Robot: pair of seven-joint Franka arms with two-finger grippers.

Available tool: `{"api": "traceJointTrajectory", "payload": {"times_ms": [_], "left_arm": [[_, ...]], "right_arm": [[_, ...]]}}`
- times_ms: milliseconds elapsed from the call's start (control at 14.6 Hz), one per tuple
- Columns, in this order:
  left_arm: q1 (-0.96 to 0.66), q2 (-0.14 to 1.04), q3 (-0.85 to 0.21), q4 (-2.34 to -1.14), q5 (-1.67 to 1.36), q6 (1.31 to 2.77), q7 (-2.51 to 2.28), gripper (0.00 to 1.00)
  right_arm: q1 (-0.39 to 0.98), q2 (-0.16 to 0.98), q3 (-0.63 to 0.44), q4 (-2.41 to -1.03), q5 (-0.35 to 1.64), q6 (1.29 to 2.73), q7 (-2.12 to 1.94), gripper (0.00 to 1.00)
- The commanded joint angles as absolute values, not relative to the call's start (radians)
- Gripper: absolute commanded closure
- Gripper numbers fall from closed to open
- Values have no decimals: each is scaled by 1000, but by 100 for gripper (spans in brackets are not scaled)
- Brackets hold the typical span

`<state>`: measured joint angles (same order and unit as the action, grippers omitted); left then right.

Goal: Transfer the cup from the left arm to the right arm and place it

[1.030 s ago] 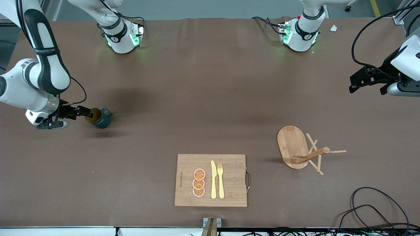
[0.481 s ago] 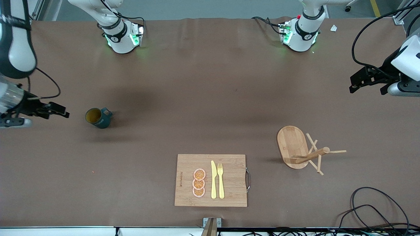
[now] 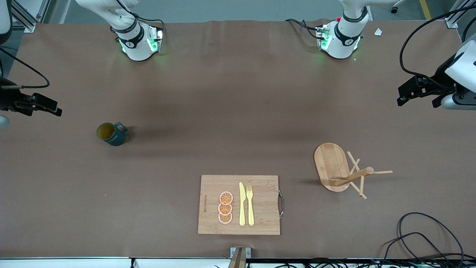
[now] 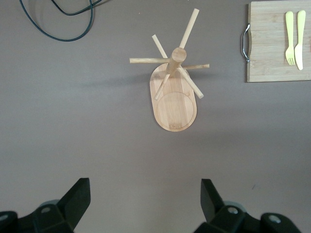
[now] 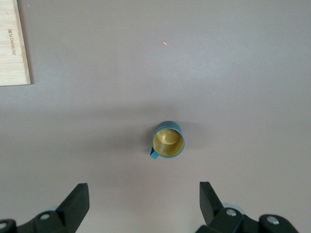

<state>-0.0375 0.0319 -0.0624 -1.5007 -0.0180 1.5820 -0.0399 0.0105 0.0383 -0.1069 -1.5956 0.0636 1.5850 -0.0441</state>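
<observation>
Teal mug (image 3: 111, 134) stands upright on the brown table (image 3: 223, 111) toward the right arm's end, its yellowish-brown inside showing and its loop handle turned toward the middle of the table. The right gripper (image 3: 44, 106) hangs in the air at that end of the table, well apart from the mug and holding nothing; in the right wrist view its two black fingers (image 5: 77, 201) stand wide apart with the mug (image 5: 168, 142) on the cloth between and ahead of them, untouched.

The left gripper (image 3: 416, 91) waits over the left arm's end of the table, spread wide and empty; its wrist view looks down on the wooden peg rack (image 4: 174, 87).

That peg rack (image 3: 344, 171), an oval bamboo base with a post and thin pegs, sits toward the left arm's end. A bamboo cutting board (image 3: 260, 186) with a metal handle lies near the camera edge, carrying three orange slices (image 3: 225, 207), a yellow knife (image 3: 242, 204) and a yellow fork (image 3: 250, 204) side by side. Black cables (image 3: 420, 234) coil at the table's near corner by the left arm's end. Both white arm bases (image 3: 135, 39) glow green.
</observation>
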Motion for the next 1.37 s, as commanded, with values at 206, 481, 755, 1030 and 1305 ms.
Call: {"api": "traceJointTrajectory", "payload": {"times_ms": [206,481,755,1030,1305], "left_arm": [[-29,37,-66,-1488,-5,1582,-17,0],[-29,43,-66,-1486,-14,1582,-20,0],[-32,44,-66,-1486,-11,1588,-20,0],[-32,44,-66,-1488,-6,1595,-20,0],[-37,46,-66,-1488,-9,1604,-26,0]], "right_arm": [[25,-72,-97,-1615,43,1476,-15,0],[26,-152,-40,-1681,26,1468,49,0],[28,-169,-29,-1681,14,1459,58,0],[25,-167,-28,-1678,3,1471,58,0],[25,-167,-29,-1660,2,1531,58,0]]}}
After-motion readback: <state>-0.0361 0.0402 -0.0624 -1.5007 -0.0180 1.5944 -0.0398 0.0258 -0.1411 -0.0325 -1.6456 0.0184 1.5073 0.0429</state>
